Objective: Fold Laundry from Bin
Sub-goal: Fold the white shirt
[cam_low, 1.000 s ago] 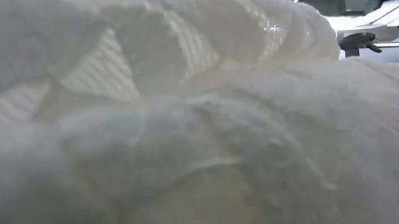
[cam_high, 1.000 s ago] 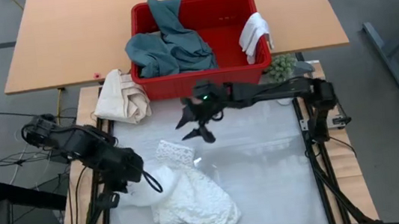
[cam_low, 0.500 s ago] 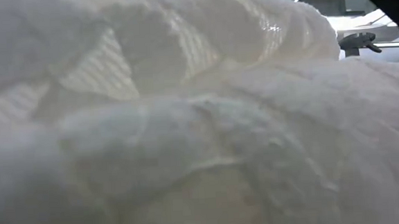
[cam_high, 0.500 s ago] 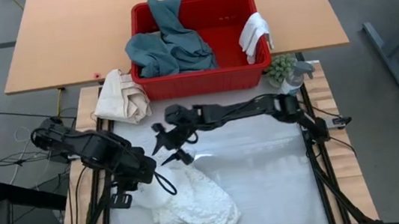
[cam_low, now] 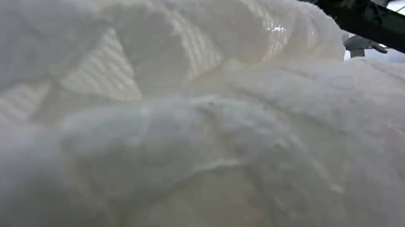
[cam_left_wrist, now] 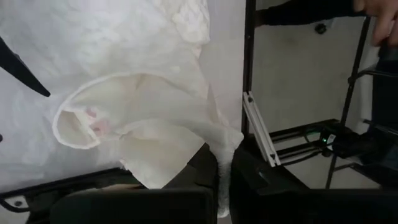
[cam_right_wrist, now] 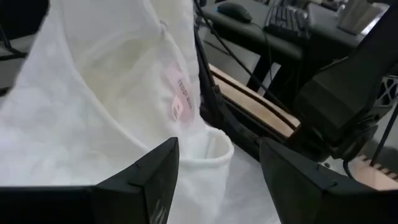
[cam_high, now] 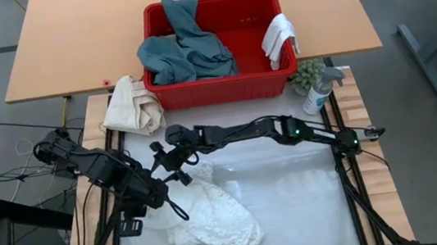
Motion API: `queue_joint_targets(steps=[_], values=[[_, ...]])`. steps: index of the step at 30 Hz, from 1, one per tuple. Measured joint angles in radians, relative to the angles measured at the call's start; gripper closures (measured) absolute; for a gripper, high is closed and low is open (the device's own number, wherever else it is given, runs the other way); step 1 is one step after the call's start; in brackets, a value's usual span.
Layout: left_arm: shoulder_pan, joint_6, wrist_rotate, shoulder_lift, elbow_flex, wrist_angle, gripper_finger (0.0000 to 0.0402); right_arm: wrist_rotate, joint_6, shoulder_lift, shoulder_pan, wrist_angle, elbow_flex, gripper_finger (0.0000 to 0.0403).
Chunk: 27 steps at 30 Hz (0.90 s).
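I am spreading a white knit garment (cam_high: 208, 214) on the table (cam_high: 292, 188), just in front of the red bin (cam_high: 219, 89). My left gripper (cam_left_wrist: 221, 177) is clenched on the garment's edge, on its left side. My right gripper (cam_high: 172, 162) hovers at the garment's left edge, toward the bin, with its jaws released. Next, I judge, the right jaws must close on the collar by the pink label (cam_right_wrist: 180, 102), so both arms can pull the cloth flat. The bin holds a teal garment (cam_high: 181, 48) and a small white cloth (cam_high: 279, 37) over its rim.
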Motion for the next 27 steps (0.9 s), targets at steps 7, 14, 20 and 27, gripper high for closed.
queue_joint_targets(steps=[7, 14, 20, 27], values=[[0.000, -0.026, 0.000, 0.001, 0.000, 0.029, 0.0401, 0.002, -0.029, 0.025, 0.007, 0.034, 0.004, 0.0153], [-0.002, 0.025, -0.001, 0.020, 0.000, 0.045, 0.0401, 0.034, -0.018, 0.091, 0.028, 0.036, -0.001, 0.0160], [-0.005, 0.065, 0.005, 0.035, 0.000, 0.044, 0.0401, 0.058, 0.035, 0.113, 0.021, 0.041, 0.001, 0.0192], [-0.006, 0.055, -0.012, 0.034, 0.000, 0.040, 0.0401, 0.059, 0.051, 0.102, 0.011, -0.017, 0.002, 0.0380]])
